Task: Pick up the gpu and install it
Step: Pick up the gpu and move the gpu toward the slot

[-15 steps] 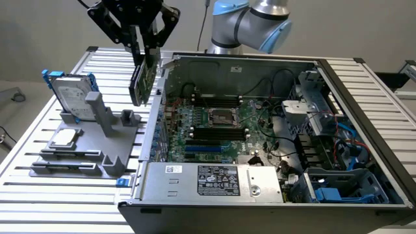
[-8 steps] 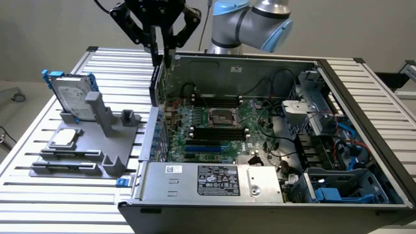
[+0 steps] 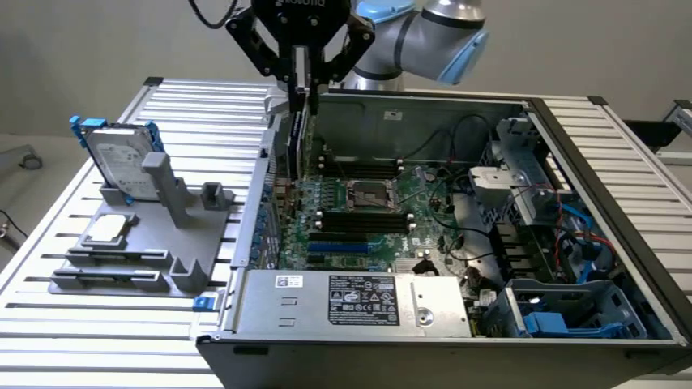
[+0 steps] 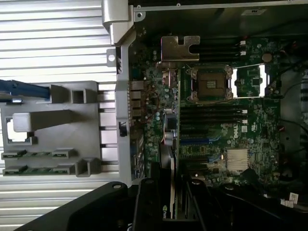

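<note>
In the exterior view the gripper point(image 3: 300, 81) is gripping the gpu point(image 3: 294, 142) by its upper edge, its black fingers closing on the card's two faces; the card is hanging upright and edge-on, just inside the open computer case point(image 3: 605, 146), close to the wall on the exterior view's left and toward the far end; its lower edge is hanging well above the motherboard point(image 3: 368, 235), just to the left of the processor socket point(image 3: 368, 193), and it is not touching a slot; outside the case, on the exterior view's left, a grey parts stand point(image 3: 162, 243) is resting on the slatted table point(image 3: 65, 340); a hard drive point(image 3: 113, 154) in a blue frame is standing upright at the stand's far end, and a small silver processor chip point(image 3: 108, 229) is lying flat nearer.

In the wrist view the camera is looking down along the card; the gpu point(image 4: 168, 183) is showing as a thin strip running out from between the dark fingers point(image 4: 147, 202) of the gripper point(image 4: 169, 209); beyond it the motherboard point(image 4: 216, 125) and the processor socket point(image 4: 211, 84) are lying open; the grey parts stand point(image 4: 53, 130) is sitting outside the case wall.
</note>
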### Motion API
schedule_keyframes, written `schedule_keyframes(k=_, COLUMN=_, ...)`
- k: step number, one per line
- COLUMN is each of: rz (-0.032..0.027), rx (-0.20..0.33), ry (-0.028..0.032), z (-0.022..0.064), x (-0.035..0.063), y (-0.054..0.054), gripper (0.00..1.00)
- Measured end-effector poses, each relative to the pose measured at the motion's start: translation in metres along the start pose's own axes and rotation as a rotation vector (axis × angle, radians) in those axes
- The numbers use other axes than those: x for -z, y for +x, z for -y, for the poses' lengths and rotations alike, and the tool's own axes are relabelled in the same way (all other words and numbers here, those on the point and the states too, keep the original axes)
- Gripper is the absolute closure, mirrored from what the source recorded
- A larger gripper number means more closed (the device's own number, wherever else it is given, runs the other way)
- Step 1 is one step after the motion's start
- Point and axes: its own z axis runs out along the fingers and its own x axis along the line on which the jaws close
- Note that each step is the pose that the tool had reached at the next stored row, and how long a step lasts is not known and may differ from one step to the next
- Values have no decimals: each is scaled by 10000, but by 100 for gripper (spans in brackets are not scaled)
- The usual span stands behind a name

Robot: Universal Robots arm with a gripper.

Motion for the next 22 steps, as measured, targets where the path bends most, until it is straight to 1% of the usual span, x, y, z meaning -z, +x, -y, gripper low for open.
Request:
schedule_keyframes(k=4, rz=0, rx=-1, ry=8, z=-7, x=-57, y=-180, gripper=74)
schedule_keyframes(k=18, rz=4, rx=-1, ry=73, z=-40, x=-303, y=-820, gripper=74)
schedule_keyframes(k=22, rz=6, rx=-1, ry=83, z=-54, x=-376, y=-1003, gripper=74)
